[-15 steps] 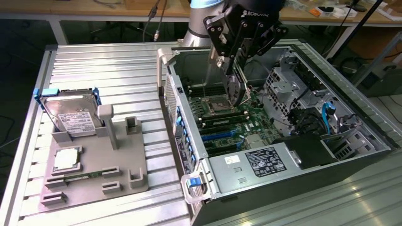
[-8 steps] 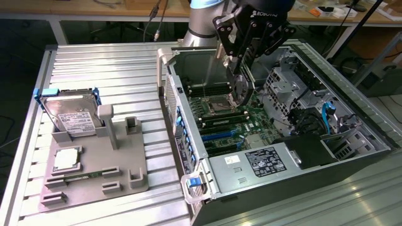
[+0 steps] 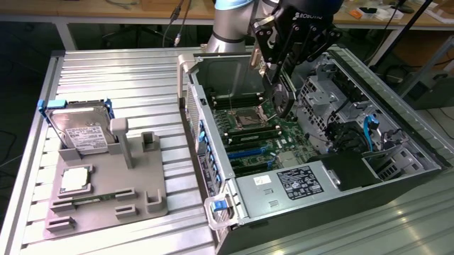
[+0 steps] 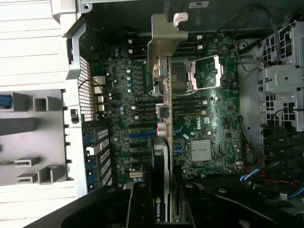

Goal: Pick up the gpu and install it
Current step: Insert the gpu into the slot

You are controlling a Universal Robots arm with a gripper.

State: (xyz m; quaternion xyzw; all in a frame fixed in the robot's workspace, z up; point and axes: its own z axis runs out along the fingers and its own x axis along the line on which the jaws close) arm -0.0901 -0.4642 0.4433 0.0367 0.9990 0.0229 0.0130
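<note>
- GPU: held edge-on at the upper centre of the exterior view, inside the open top of the computer case. It hangs over the motherboard near the CPU socket. Its silvery end bracket faces the case's rear wall. Its lower edge appears clear of the board.
- Ribbed metal table: carries all items and spans the exterior view.
- Computer case: lies on its side with the cover off and occupies the exterior view's right half.
- Motherboard: green, and fixed to the case floor. The CPU socket sits between rows of memory slots.
- Grey fixture: lies on the table at the exterior view's lower left, well apart from the GPU.
- Robot arm: enters from the top centre of the exterior view.
- Power supply: mounted at the case's near end, with its label facing up.
- Gripper: positioned over the motherboard. The jaws stand about half apart and are clamped on the two faces of the GPU.
- Hard drive: stands upright in the fixture at the exterior view's left, label outward.
- Processor: lies flat on the fixture, just below the hard drive.
- Memory stick: lies on the fixture beside the processor.
</note>
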